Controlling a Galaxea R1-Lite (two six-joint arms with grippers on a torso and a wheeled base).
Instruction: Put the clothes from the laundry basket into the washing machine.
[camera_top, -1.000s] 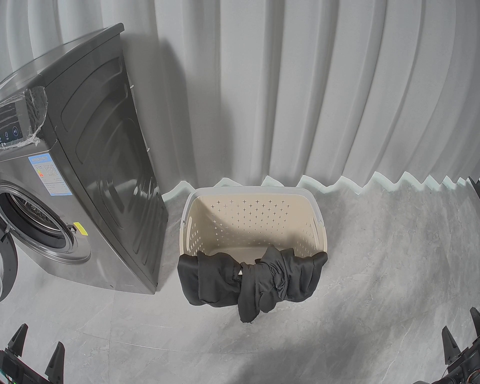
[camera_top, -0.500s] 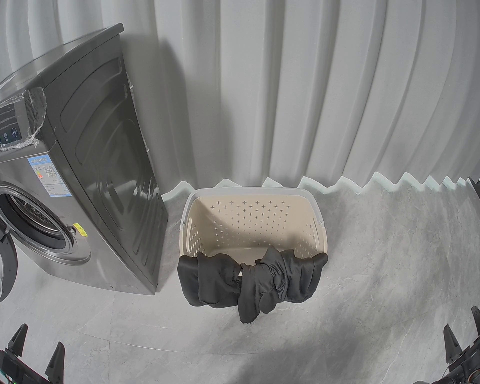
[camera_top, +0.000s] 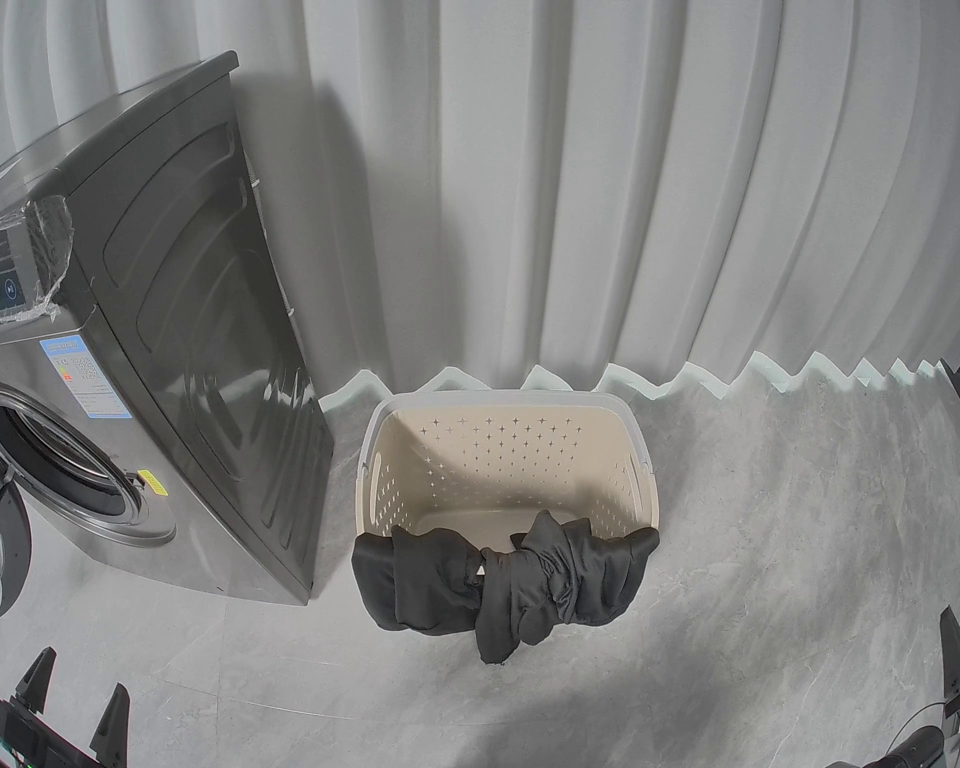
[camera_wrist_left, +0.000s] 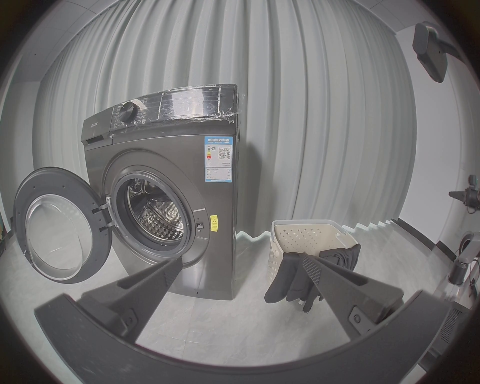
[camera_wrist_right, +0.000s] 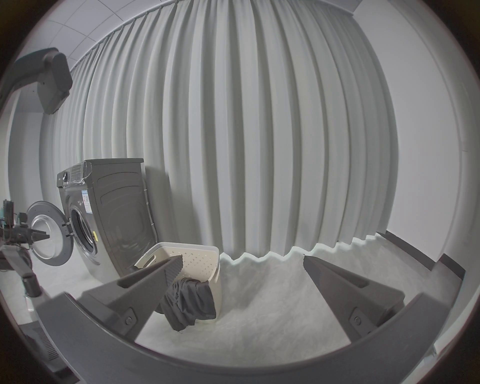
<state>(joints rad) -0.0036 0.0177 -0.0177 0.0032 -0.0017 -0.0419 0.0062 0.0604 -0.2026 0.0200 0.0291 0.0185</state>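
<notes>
A cream laundry basket (camera_top: 500, 399) stands on the floor to the right of the grey washing machine (camera_top: 170, 300). A dark garment (camera_top: 500, 585) hangs over the basket's near rim, bunched and knotted. The machine's round door (camera_wrist_left: 60, 225) is swung wide open, and the drum (camera_wrist_left: 152, 215) behind it looks empty. My left gripper (camera_top: 80, 675) sits low at the near left, open, well short of the basket. My right gripper (camera_wrist_right: 242, 260) is open too, far to the right of the basket (camera_wrist_right: 195, 257) and its garment (camera_wrist_right: 187, 302).
A white pleated curtain (camera_top: 600, 180) closes off the back, right behind the basket and the machine. Bare grey marble floor (camera_top: 780, 560) spreads to the right of the basket and in front of it.
The head view has shifted a little, so the basket and the machine sit lower. My right gripper has slid toward the picture's lower right edge. The garment lies as before.
</notes>
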